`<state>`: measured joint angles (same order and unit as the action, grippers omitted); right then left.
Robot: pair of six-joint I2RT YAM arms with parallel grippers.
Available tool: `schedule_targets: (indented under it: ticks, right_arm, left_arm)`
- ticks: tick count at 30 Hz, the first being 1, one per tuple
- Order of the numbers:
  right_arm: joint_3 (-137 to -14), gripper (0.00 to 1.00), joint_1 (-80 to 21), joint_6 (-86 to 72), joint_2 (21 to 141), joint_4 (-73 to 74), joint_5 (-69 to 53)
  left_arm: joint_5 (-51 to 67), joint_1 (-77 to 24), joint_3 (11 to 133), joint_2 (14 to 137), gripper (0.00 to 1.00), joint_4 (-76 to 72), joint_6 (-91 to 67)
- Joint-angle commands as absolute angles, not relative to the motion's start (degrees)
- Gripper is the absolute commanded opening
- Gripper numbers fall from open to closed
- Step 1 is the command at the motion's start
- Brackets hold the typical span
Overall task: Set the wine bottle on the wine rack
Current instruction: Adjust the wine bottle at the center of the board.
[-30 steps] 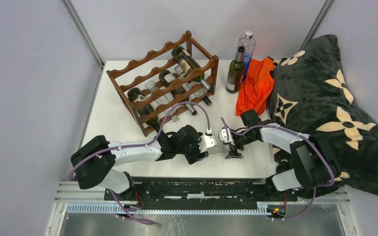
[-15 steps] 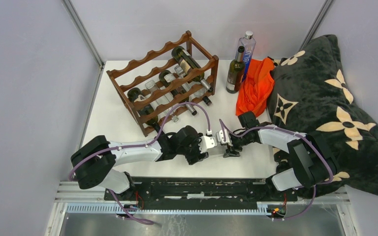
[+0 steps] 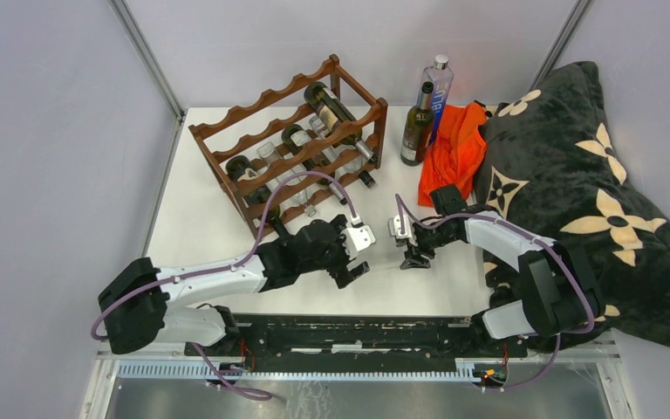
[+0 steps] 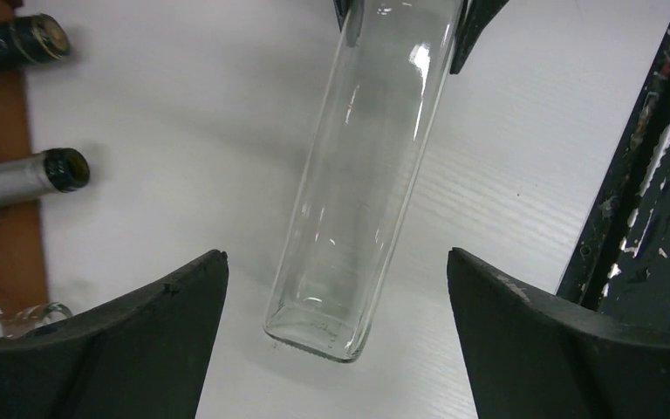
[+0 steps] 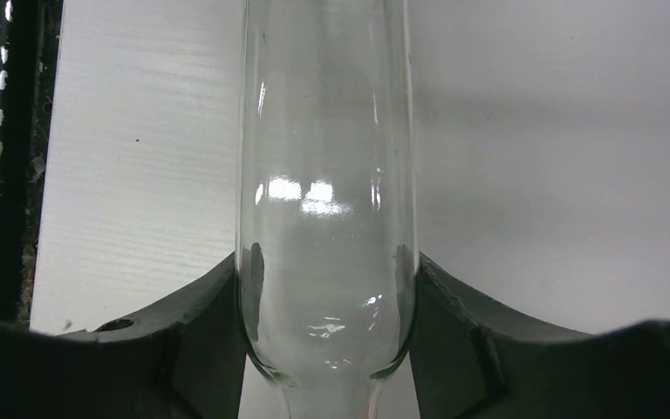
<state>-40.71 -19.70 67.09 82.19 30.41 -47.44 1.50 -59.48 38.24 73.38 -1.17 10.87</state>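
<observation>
From above, the left gripper (image 3: 366,255) and right gripper (image 3: 411,246) face each other low over the white tabletop (image 3: 201,218), with the clear cylindrical glass wine bottle (image 3: 387,256) lying across the gap between them, faint and hard to make out. The reddish-brown wooden wine rack (image 3: 381,127), its scalloped tiers already holding several bottles, stands beyond the left gripper and well apart from both grippers. In the left wrist view, the left gripper (image 4: 336,255) stands wide apart, and the bottle (image 4: 362,192) lies between its black fingers (image 4: 122,340) with its flat base nearest the camera, touching neither finger. At the bottle's far end the right gripper (image 4: 410,13) pinches it from both sides. The rack (image 4: 13,105) shows off to that gripper's left, with a dark capped neck (image 4: 17,39) and a silver-sleeved neck (image 4: 26,175) poking out of it. In the right wrist view, the right gripper (image 5: 327,288) is clamped on the bottle (image 5: 327,175), its fingers (image 5: 201,323) pressed against the glass on both sides just where the body rounds into the shoulder, and the body runs straight away from the camera above the tabletop.
</observation>
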Motion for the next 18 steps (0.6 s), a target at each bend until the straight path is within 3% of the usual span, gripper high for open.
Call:
schedule_targets:
  ticks: [1, 11, 18]
  right_arm:
    - [-43.4, 0.0, -17.7, 66.5, 78.3, 33.2, -53.6]
    - [-45.6, 0.0, -14.1, 66.6, 75.4, 38.4, -60.3]
    - [-46.2, 0.0, -13.8, 71.2, 74.8, 42.8, -60.6]
  left_arm:
    - [-1.6, -59.4, 38.2, 69.0, 1.0, -3.2, 8.2]
    - [-0.3, -59.4, 40.2, 60.2, 1.0, -0.5, 5.1]
    - [7.3, -59.2, 41.6, 61.2, 1.0, -0.6, 9.0]
